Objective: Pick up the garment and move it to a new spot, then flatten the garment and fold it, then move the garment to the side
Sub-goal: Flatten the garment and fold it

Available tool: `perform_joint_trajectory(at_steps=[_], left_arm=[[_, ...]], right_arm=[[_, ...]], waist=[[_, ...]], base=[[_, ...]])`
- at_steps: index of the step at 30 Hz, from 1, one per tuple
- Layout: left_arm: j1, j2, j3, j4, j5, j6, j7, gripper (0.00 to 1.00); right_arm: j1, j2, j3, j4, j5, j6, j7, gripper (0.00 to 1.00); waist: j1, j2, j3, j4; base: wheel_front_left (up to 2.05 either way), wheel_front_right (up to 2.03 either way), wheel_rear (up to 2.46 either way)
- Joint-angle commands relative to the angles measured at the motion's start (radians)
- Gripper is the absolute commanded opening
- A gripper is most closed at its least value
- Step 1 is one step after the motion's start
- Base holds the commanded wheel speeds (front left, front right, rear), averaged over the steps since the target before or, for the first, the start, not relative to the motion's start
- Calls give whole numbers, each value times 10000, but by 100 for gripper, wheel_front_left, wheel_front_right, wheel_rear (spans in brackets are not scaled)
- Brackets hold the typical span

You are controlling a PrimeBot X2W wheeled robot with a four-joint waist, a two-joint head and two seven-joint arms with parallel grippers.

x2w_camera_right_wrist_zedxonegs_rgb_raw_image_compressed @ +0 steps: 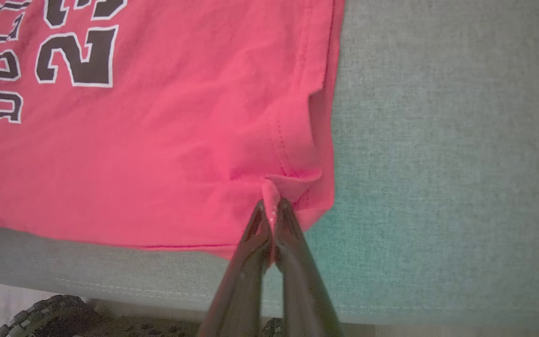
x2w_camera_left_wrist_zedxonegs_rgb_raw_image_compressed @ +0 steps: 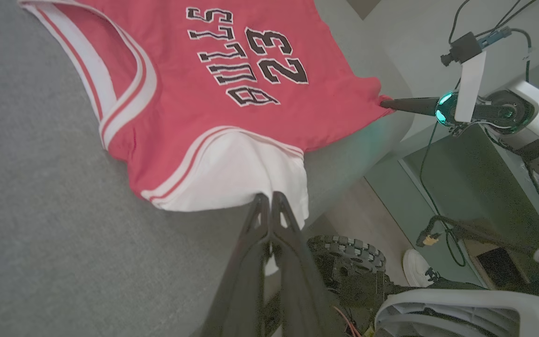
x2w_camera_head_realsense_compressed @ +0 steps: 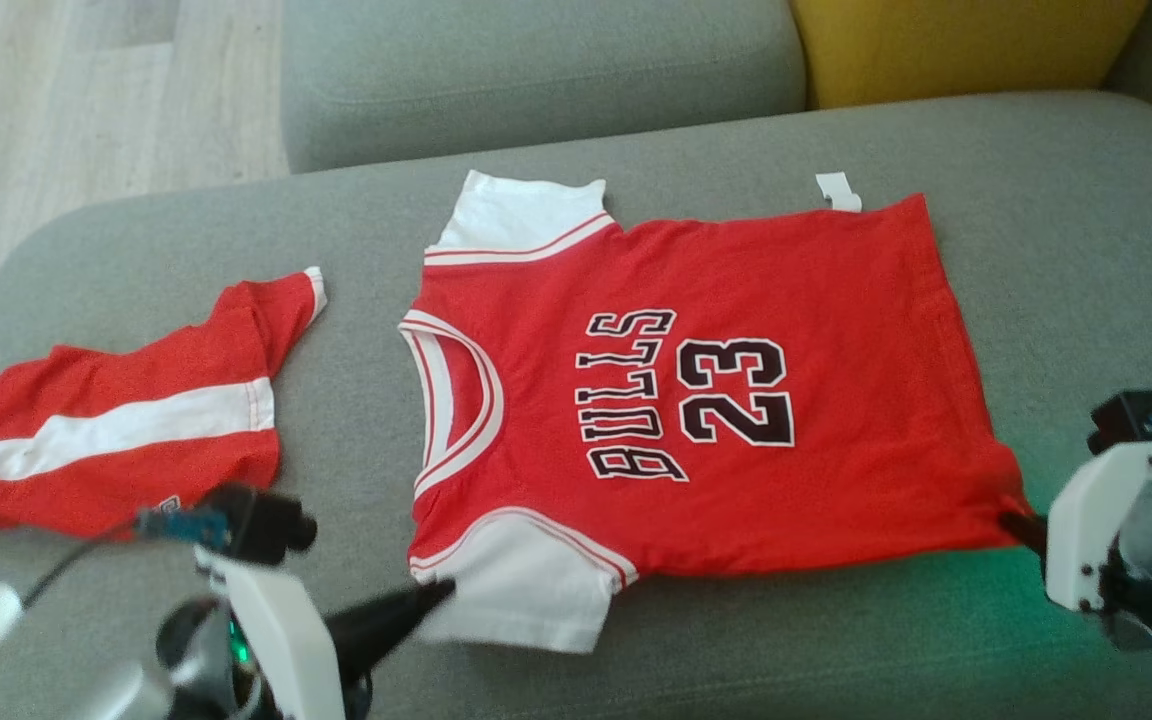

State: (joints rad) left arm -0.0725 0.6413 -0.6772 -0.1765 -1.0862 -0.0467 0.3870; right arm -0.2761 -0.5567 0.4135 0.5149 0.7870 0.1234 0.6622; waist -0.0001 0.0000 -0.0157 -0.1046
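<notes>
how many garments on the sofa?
2. The jersey lies spread flat in the middle of the cushion; a striped red garment lies crumpled at the robot's left, cut off by the picture's edge. More may be hidden.

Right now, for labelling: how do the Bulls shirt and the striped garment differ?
The Bulls shirt lies flat; the striped garment is rumpled. The Bulls shirt has black lettering; the striped garment a white band. The left pincer and right pincer grip the Bulls shirt; the striped garment lies free. Both are red and white.
</notes>
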Motion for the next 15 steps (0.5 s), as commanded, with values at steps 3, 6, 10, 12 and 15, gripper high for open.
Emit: perform_joint_trajectory(at_steps=[3,6,10,12,15], left_arm=[[-1380,174,629,-72,212,49,153,0],[-1932,97,658,235,327,12,311,0],[-2569,-56,659,648,543,-9,410,0],[-3000,-216,642,927,629,-73,466,0],[-3645,-472,620,1382,720,-215,501,0]], right_arm=[[-653,133,-382,-413,-506,73,369,0],[-982,325,-657,-457,-866,73,575,0],[-1383,500,-879,-433,-1216,73,683,0],[-1650,613,-935,-401,-1430,73,727,0],[-2022,731,-899,-327,-1710,73,743,0]], waist=[[1,0,223,-95],[1,0,425,-132],[1,0,693,-161],[1,0,877,-177],[1,0,1151,-197]], base=[[0,0,0],[0,0,0],[0,0,0],[0,0,0],[0,0,0]])
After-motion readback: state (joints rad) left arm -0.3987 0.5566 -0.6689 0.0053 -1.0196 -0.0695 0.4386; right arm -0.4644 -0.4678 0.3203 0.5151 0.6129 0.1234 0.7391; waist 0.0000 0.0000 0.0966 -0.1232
